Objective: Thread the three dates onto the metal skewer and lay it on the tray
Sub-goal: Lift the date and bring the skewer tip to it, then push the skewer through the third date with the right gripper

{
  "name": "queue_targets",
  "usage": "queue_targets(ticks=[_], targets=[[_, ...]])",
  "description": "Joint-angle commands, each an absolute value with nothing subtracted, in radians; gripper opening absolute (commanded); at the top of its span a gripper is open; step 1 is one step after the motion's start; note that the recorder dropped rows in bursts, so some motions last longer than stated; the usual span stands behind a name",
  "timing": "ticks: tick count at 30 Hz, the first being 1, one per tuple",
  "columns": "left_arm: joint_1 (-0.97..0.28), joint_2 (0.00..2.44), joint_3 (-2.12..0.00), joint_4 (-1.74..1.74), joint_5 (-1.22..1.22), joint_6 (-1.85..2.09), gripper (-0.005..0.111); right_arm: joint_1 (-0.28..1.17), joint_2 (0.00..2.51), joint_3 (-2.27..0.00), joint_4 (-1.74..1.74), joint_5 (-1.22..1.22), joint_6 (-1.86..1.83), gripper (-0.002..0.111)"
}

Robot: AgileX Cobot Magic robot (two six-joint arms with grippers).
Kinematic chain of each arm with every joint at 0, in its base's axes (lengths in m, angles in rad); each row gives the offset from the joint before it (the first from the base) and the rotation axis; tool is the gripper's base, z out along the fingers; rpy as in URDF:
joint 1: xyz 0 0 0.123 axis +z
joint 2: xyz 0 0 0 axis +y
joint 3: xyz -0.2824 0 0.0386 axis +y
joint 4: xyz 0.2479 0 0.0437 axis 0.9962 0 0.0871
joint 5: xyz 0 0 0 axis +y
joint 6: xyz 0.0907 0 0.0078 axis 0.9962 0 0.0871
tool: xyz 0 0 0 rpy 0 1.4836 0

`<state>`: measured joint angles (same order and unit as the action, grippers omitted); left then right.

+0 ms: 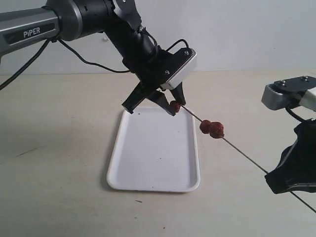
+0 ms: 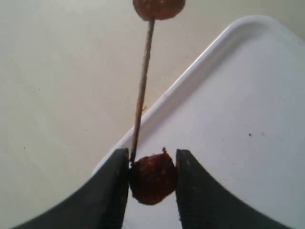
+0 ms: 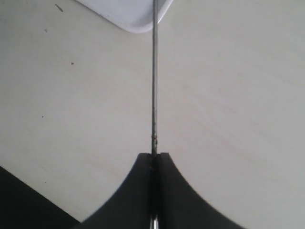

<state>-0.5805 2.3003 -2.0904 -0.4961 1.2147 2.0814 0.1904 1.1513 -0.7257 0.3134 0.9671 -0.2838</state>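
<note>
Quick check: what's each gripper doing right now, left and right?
Left gripper: closed on one date at the tip of the metal skewer.
Right gripper: closed on the metal skewer.

Between the left jaws, date (image 2: 152, 177): wrinkled, rough skin, dull reddish-brown with a faint moist sheen. The left gripper's fingers (image 2: 112, 191): black plastic, matt, smooth. Out from the right gripper's fingers (image 3: 183, 195), also matt black plastic, the metal skewer (image 3: 154, 86): thin grey metal, smooth, slight shine, dark residue just ahead of the jaws. Beyond the left jaws, tray (image 2: 248, 95): white plastic, smooth, semi-gloss, a few specks. Under both, table (image 3: 228, 95): pale, matt, faint wood-like grain.
</note>
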Motion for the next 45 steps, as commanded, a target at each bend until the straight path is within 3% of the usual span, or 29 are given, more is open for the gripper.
queue_targets(ticks=[1, 26, 45], targets=[[-0.58, 2.292, -2.086, -0.519, 1.221, 2.09, 0.034, 0.186, 1.154, -0.725, 0.314, 0.954, -0.307, 0.0], [-0.58, 2.288, -2.086, -0.511, 1.221, 2.094, 0.034, 0.186, 1.284, -0.733, 0.393, 0.931, -0.398, 0.0], [-0.58, 2.288, -2.086, -0.512, 1.221, 2.094, 0.034, 0.186, 1.421, -0.913, 0.435, 0.85, -0.427, 0.0]])
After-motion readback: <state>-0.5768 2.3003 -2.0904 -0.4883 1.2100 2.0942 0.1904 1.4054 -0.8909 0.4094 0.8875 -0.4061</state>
